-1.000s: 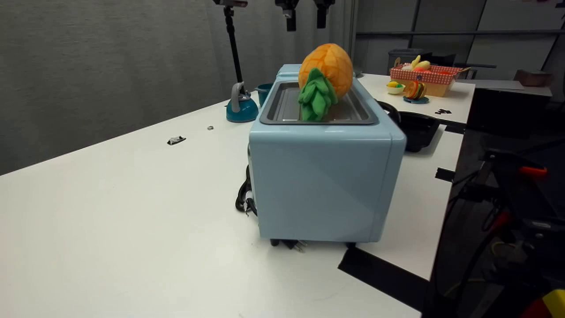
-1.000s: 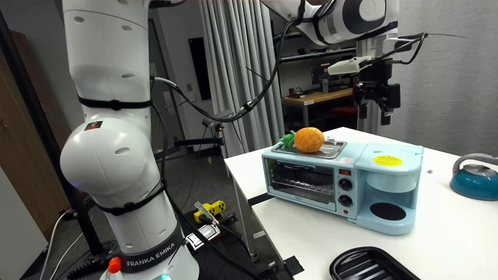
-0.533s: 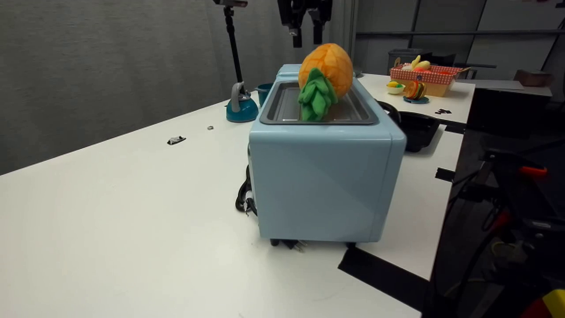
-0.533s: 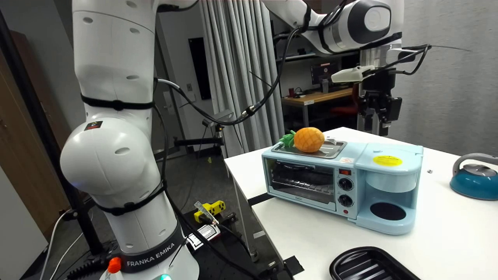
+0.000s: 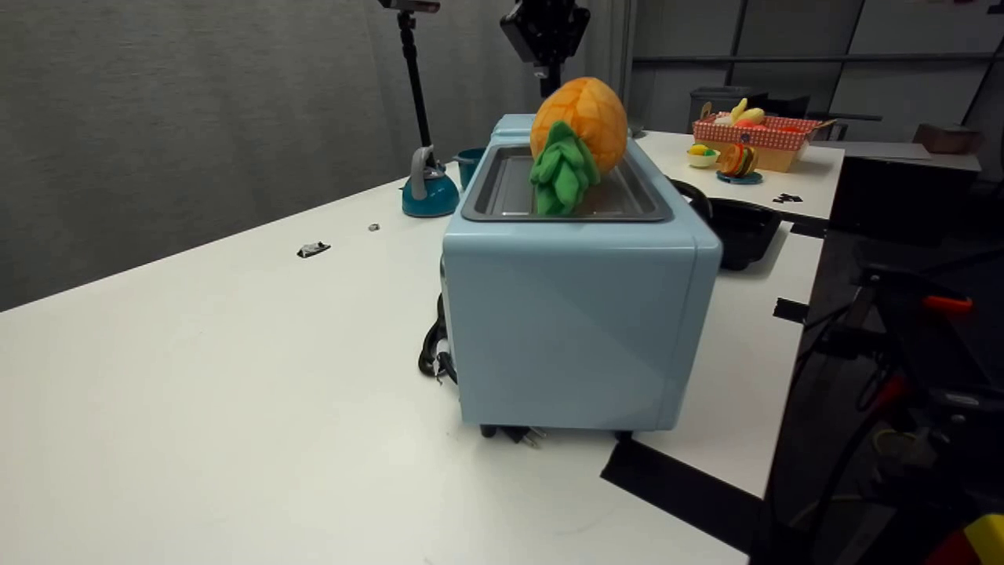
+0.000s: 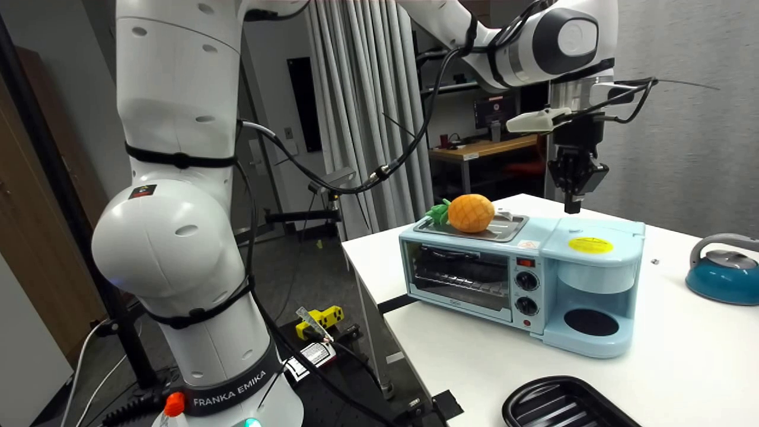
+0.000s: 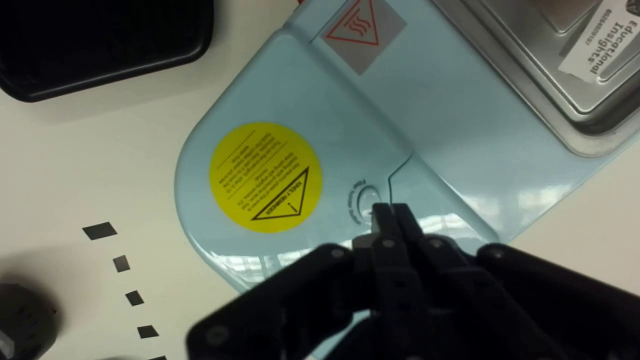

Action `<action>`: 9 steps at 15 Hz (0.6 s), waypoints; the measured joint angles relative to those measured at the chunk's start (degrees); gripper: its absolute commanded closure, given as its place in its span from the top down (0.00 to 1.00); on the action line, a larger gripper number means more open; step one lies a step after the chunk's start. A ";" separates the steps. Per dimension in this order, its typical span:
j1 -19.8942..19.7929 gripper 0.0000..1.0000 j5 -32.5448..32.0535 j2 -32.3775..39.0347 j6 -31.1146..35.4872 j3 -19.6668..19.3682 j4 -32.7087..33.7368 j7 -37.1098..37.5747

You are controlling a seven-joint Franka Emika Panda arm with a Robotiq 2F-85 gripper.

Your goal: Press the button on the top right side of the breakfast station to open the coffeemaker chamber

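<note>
The light-blue breakfast station stands on the white table. Its coffeemaker chamber is at one end, under a lid with a round yellow sticker; the lid is down. On that lid in the wrist view lies a round button with small lettering around it, partly covered by a fingertip. My gripper is shut with nothing between its fingers. In an exterior view the gripper hangs pointing down, a little above the back of the lid; in another, the plush toy hides the lowest part of the gripper.
An orange-and-green plush toy lies on the station's metal tray. A black pan sits in front of the station. Off the chamber's end stands a teal kettle. A checked basket is farther along the table.
My gripper has come down closer to the station's lid. Its fingers, wide apart a second ago, have come together. The station and toy have not moved.
</note>
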 measured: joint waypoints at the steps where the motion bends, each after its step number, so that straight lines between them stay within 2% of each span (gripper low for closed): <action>1: 0.00 0.00 0.00 0.18 0.02 0.00 0.00 0.11; 9: 0.00 0.00 0.00 2.17 0.12 -0.27 0.45 0.61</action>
